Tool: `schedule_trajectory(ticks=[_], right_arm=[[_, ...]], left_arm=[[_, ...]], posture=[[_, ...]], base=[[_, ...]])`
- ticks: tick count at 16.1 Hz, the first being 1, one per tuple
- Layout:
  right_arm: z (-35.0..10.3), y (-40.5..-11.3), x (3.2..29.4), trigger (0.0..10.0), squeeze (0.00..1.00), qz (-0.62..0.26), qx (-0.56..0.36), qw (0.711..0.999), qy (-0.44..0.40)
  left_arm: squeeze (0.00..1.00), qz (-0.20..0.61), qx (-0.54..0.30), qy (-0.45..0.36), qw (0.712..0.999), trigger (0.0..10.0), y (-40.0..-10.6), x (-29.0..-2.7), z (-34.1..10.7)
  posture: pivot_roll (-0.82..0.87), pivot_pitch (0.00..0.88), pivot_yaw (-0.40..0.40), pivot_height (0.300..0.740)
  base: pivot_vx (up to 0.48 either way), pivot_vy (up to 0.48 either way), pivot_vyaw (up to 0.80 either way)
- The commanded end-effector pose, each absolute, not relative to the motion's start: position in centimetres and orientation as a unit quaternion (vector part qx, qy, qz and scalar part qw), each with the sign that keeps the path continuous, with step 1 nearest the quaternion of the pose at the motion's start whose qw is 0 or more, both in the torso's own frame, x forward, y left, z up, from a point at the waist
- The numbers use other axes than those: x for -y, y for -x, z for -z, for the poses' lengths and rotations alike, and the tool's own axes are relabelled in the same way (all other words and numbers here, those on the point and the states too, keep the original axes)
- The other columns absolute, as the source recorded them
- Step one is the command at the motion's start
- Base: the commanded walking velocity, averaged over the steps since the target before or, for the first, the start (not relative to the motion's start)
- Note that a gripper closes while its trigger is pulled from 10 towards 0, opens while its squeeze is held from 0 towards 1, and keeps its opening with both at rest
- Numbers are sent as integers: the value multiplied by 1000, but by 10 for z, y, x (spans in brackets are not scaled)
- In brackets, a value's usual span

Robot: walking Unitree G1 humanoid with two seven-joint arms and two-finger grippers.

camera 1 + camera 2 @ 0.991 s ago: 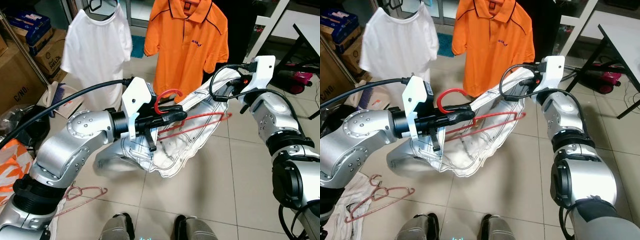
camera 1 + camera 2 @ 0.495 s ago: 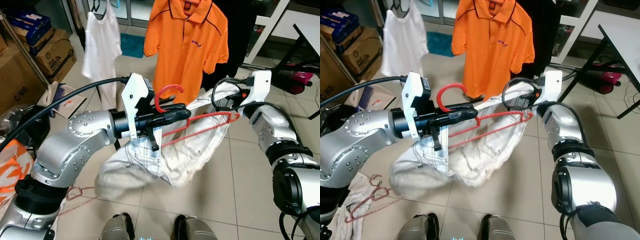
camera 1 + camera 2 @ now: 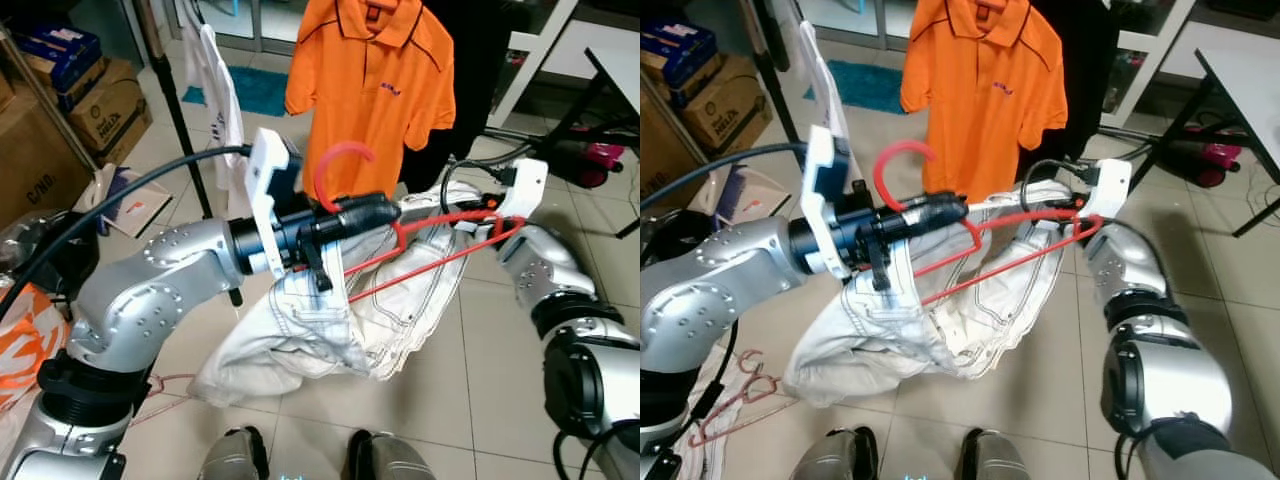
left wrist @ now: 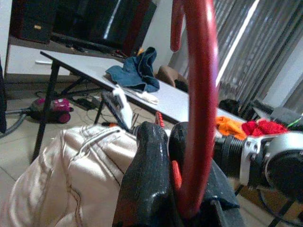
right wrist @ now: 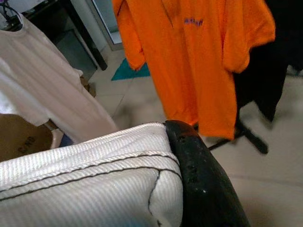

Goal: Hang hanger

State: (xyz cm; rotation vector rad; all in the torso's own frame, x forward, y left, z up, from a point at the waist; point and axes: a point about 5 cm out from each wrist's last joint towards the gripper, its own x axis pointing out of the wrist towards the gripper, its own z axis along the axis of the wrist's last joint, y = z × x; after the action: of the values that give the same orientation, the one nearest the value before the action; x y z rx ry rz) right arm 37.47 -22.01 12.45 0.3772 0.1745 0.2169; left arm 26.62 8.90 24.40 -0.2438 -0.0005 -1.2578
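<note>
A red hanger (image 3: pixel 440 262) with an upturned hook (image 3: pixel 335 158) carries white trousers (image 3: pixel 320 330), which sag in folds toward the floor. My left gripper (image 3: pixel 385 210) is shut on the hanger's neck just below the hook; the left wrist view shows its black fingers (image 4: pixel 147 179) clamped around the red neck (image 4: pixel 199 118). My right gripper (image 3: pixel 472 205) is at the hanger's far end. In the right wrist view one black finger (image 5: pixel 199 179) presses against the trousers' seamed edge (image 5: pixel 85 189).
An orange polo shirt (image 3: pixel 370 90) hangs straight ahead and a white T-shirt (image 3: pixel 225 100) hangs beside a dark rack pole (image 3: pixel 185 110). Cardboard boxes (image 3: pixel 90 95) stand at the left. Another hanger (image 3: pixel 730 400) lies on the floor. Black table legs (image 3: pixel 590 100) are at the right.
My right arm has moved down while my left arm has lifted the hanger, and the trousers now hang lower beneath it. The white T-shirt has swung edge-on.
</note>
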Motion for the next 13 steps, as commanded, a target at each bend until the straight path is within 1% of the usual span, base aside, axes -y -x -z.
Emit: schedule_trajectory(ticks=[1, 2, 4, 5, 6, 7, 8, 10, 11, 12, 13], right_arm=[[-78, -329, 299, 0, 0, 121, -168, 950, -234], [-75, -330, 293, 0, 0, 111, -175, 954, -218], [-78, -339, 274, 0, 0, 61, -178, 971, -151], [-79, -341, 269, 0, 0, 50, -176, 973, -141], [-87, -352, 250, 0, 0, 13, -156, 979, -130], [-90, -356, 242, 0, 0, -2, -148, 980, -130], [-95, -362, 227, 0, 0, -31, -133, 982, -130], [-100, -366, 212, 0, 0, -59, -120, 983, -125], [-105, -370, 198, 0, 0, -85, -102, 985, -114], [-106, -371, 194, 0, 0, -91, -97, 985, -107], [-116, -375, 182, 0, 0, -112, -69, 985, -116]], left_arm=[[0, 661, 225, 110, 707, 10000, -223, -108, -327], [0, 652, 233, 121, 711, 10000, -225, -109, -331], [0, 597, 244, 149, 750, 10000, -241, -108, -336], [0, 583, 243, 153, 760, 10000, -245, -108, -336], [0, 495, 237, 172, 818, 10000, -270, -103, -331], [0, 462, 236, 174, 837, 10000, -279, -102, -328], [0, 404, 236, 179, 866, 10000, -293, -99, -322], [0, 353, 235, 194, 885, 10000, -305, -98, -318], [0, 305, 233, 189, 904, 10000, -316, -95, -313], [0, 291, 232, 186, 909, 10000, -318, -94, -312], [0, 250, 217, 169, 928, 10000, -328, -92, -303]], posture=[[-28, 152, -79, 740], [-23, 149, -79, 740], [-20, 145, -79, 740], [-19, 142, -77, 740], [-19, 142, -77, 740], [-19, 137, -77, 740], [-19, 137, -77, 740], [-24, 132, -79, 740], [-29, 132, -80, 740], [-29, 132, -80, 740], [-37, 137, -79, 740]], base=[[0, 0, 0], [0, 0, 0], [0, 0, 0], [0, 0, 0], [0, 0, 0], [0, 0, 0], [0, 0, 0], [0, 0, 0], [0, 0, 0], [0, 0, 0], [0, 0, 0]])
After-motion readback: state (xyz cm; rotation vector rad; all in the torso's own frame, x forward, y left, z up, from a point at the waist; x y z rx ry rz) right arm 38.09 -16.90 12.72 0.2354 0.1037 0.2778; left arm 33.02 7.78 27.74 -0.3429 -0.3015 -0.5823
